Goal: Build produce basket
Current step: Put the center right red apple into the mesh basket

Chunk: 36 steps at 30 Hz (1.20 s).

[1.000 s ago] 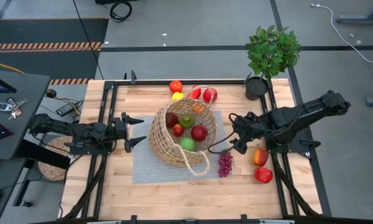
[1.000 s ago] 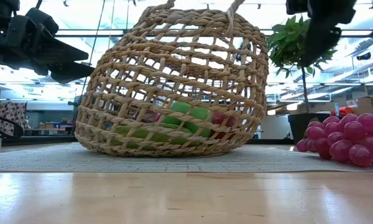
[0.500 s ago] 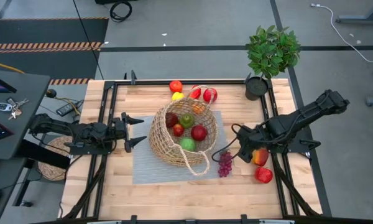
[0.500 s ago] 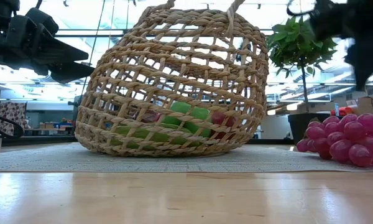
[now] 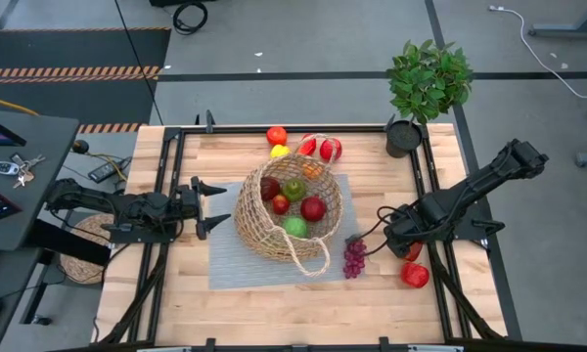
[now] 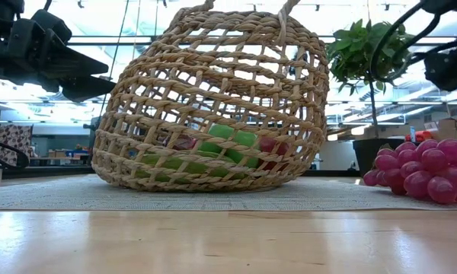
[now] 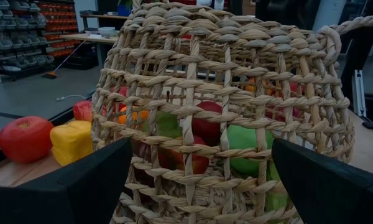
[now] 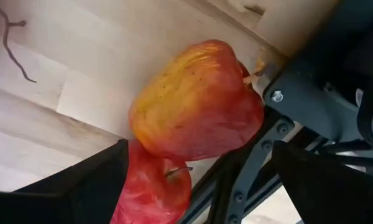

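Basket part-filled, right arm going for the apples.
The basket (image 5: 288, 218) sits mid-table on the grey mat (image 5: 230, 266), already holding a green apple (image 5: 294, 227), red apples (image 5: 313, 208) and a few darker pieces. Still outside it: the purple grapes (image 5: 354, 258) just beside the basket, several pieces behind it near the far edge, a yellow bell pepper (image 5: 279, 151) among them, and two red apples (image 8: 196, 115) at the right. The right gripper (image 5: 395, 233) hangs spread wide over that pair, grasping nothing. The left gripper (image 5: 211, 205) waits beside the basket, fingers apart. Roughly halfway, by my reckoning.
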Tool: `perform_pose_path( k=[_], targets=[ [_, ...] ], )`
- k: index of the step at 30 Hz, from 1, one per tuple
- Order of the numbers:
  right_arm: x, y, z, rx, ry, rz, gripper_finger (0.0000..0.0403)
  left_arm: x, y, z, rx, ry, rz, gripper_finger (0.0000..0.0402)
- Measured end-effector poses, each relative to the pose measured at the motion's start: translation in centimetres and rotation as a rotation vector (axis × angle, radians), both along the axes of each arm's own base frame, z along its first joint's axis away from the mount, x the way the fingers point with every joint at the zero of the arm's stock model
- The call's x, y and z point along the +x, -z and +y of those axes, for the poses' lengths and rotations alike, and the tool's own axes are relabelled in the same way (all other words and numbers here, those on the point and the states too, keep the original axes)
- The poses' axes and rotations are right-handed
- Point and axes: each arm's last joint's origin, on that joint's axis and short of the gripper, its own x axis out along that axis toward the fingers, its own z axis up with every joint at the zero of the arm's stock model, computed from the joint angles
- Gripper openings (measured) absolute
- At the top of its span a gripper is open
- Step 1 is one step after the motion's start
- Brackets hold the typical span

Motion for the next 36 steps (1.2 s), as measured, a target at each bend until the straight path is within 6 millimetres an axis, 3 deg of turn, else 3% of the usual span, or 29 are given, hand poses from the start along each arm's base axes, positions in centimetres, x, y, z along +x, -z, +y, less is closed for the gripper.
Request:
perform_pose_path(
  k=[11,19,36],
  targets=[
    [0.7,1.1,0.3,-0.027,0.087,-0.02,0.0399,0.0,0.0,0.0,0.0,0.0,0.0,0.0394],
    [2.7,2.6,0.7,-0.115,-0.043,-0.155,0.0396,0.0,0.0,0.0,0.0,0.0,0.0,0.0394],
    [3.6,5.5,1.9,-0.061,-0.07,0.047,0.0396,0.0,0.0,0.0,0.0,0.0,0.0,0.0394]
  ],
)
